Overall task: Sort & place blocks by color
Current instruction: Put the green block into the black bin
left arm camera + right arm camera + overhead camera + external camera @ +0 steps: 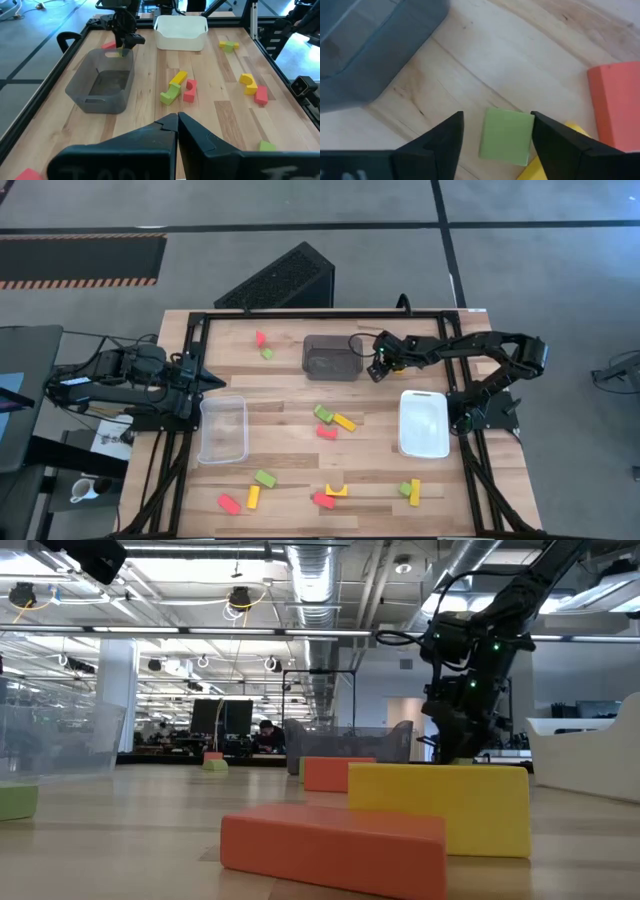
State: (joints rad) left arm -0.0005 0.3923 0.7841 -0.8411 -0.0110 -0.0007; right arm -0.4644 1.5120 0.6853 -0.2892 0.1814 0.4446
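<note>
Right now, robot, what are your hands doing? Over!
Right gripper open, straddling a green block beside the grey bin. Left gripper shut, parked at table's left edge. Red block and yellow block crowd the green one.

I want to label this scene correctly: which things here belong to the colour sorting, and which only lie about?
Job: green block inside the open right pincer; red block, yellow block, other scattered blocks; probably clear bin, dark grey bin, white bin.
Lying about: black perforated box on the floor; mug; left pincer, shut, waiting at the left.
</note>
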